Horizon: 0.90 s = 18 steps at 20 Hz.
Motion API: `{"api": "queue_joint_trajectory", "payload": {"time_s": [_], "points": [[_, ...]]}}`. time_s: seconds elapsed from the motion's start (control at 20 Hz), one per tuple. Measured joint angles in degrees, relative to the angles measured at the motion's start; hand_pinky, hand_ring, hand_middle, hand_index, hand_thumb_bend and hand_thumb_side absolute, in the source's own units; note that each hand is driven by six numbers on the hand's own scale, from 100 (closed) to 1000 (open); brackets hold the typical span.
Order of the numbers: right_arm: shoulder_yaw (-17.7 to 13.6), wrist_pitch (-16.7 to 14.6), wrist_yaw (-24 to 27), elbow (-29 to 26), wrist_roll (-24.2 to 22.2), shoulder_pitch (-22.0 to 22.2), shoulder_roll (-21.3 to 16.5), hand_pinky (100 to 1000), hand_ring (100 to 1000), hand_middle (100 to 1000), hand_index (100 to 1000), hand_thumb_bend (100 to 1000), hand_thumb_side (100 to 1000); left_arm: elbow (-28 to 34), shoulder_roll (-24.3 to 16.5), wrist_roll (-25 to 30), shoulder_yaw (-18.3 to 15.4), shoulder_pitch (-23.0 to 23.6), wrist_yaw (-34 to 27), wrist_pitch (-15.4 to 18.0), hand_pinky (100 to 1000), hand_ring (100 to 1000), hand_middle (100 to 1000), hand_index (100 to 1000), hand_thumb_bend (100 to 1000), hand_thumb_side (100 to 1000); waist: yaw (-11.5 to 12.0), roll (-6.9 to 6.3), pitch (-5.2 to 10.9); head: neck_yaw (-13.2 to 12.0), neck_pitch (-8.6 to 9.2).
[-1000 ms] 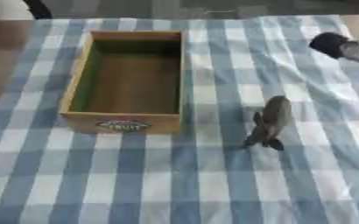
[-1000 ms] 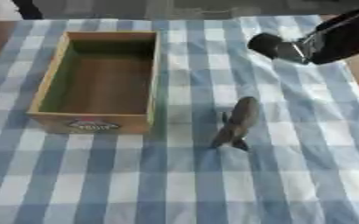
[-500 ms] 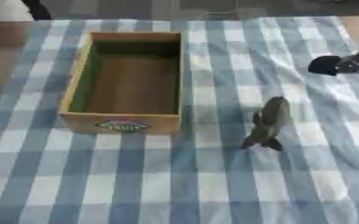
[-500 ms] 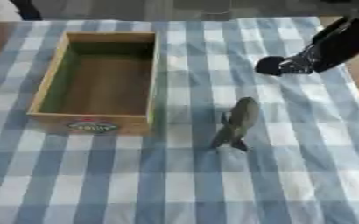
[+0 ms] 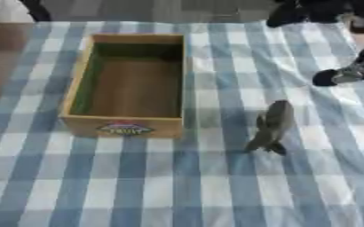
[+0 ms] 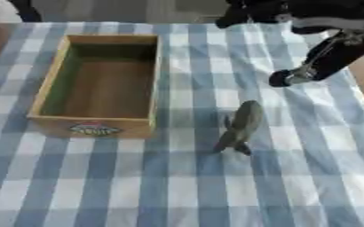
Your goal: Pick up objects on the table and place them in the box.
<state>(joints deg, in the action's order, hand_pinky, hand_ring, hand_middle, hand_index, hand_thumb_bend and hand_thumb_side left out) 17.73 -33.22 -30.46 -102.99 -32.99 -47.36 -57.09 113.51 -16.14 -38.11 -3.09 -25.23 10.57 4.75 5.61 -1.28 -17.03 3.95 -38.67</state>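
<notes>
A grey toy animal (image 6: 239, 126), shaped like a shark, stands on the blue-and-white checked cloth to the right of the box. The wooden box (image 6: 96, 129) lies open at the left with a label on its near wall; inside I see only its brown floor. My right hand (image 6: 288, 77) reaches in from the upper right on a black arm and hovers a little beyond and to the right of the toy, not touching it. Its fingers stand wide apart. My left hand shows in no view.
The checked cloth (image 5: 177, 186) covers the table, with bare brown tabletop (image 5: 2, 48) at the far left. One finger of my right hand shows dark along the far edge, above the other.
My right hand has come down from the far right corner toward the toy. The toy and the box have not moved.
</notes>
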Motion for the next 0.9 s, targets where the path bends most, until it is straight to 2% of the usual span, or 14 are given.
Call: {"api": "queue_joint_trajectory", "payload": {"time_s": [0.25, 0.5, 0.7, 0.9], "points": [[2.3, 0.2, -0.6, 4.4, -0.2, -1.6, 0.9, 900, 982, 888, 1000, 506, 100, 0.0, 0.0, 0.0, 0.0, 0.0, 0.0, 0.0, 828, 833, 783, 788, 100, 626, 0.1, -0.01, 0.00, 0.0, 0.02], [3.6, 1.7, -0.4, 6.4, -1.7, -2.1, 1.6, 898, 979, 917, 1000, 519, 100, 0.0, 0.0, 0.1, 0.0, 0.0, 0.0, 0.0, 828, 833, 783, 788, 100, 626, 0.4, -0.01, 0.00, 0.2, 0.04], [4.4, 3.5, 1.3, 6.9, -3.5, -2.4, 2.1, 899, 971, 908, 1000, 548, 100, 0.0, 0.0, 0.1, 0.0, -0.1, 0.0, -0.1, 828, 833, 783, 788, 100, 626, 0.6, -0.01, -0.01, 0.2, 0.04], [4.8, 5.7, 4.2, 7.3, -5.7, -2.4, 2.5, 899, 966, 905, 1000, 589, 146, 0.0, 0.0, 0.2, 0.0, -0.1, 0.0, -0.1, 828, 833, 783, 788, 100, 625, 0.6, -0.01, -0.17, 0.3, 0.04]]}}
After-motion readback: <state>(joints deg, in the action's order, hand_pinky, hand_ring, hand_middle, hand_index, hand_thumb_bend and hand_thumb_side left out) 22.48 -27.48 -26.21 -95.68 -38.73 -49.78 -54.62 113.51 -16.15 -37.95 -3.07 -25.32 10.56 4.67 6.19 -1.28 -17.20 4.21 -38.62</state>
